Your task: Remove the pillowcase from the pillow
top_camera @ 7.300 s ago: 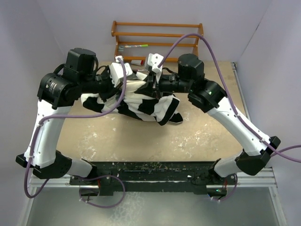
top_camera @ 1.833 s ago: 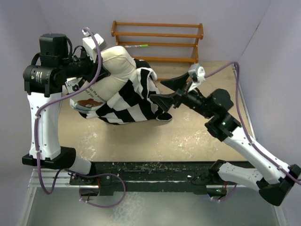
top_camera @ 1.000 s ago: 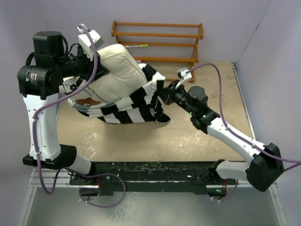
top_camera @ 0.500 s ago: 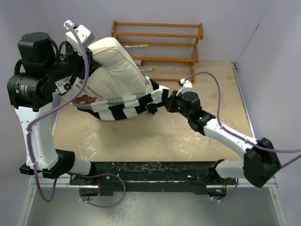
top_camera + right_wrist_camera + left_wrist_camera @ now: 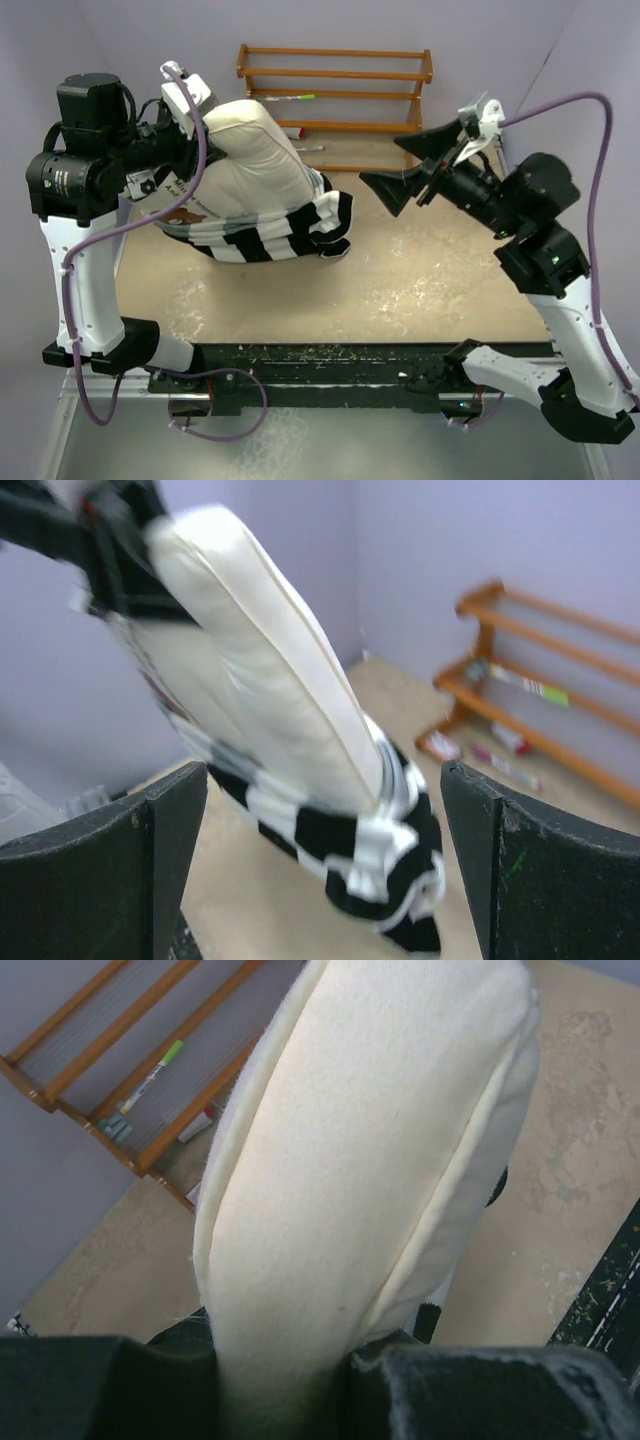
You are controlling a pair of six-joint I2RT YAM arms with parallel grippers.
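Note:
My left gripper (image 5: 196, 138) is shut on the top corner of the cream pillow (image 5: 258, 150) and holds it up and tilted over the table's left half. In the left wrist view the pillow (image 5: 350, 1160) is pinched in that gripper (image 5: 285, 1365) between its black fingers (image 5: 100, 1385). The black and white striped pillowcase (image 5: 275, 222) is bunched around the pillow's lower end and hangs above the table. My right gripper (image 5: 388, 166) hangs open in the air to the right, apart from the fabric. Its wrist view frames the pillow (image 5: 265, 670) and the pillowcase (image 5: 365, 855) between wide fingers (image 5: 170, 820).
A wooden shelf rack (image 5: 335, 90) stands against the back wall with a green-tipped pen (image 5: 290, 98) and small items on it. Purple walls close in the beige table (image 5: 400, 290) on the left, back and right. The rack also shows in the right wrist view (image 5: 545, 705).
My right gripper let go of the pillowcase, opened wide, and rose back to the right. The striped fabric slackened and sank around the pillow's lower end. The left gripper still holds the pillow.

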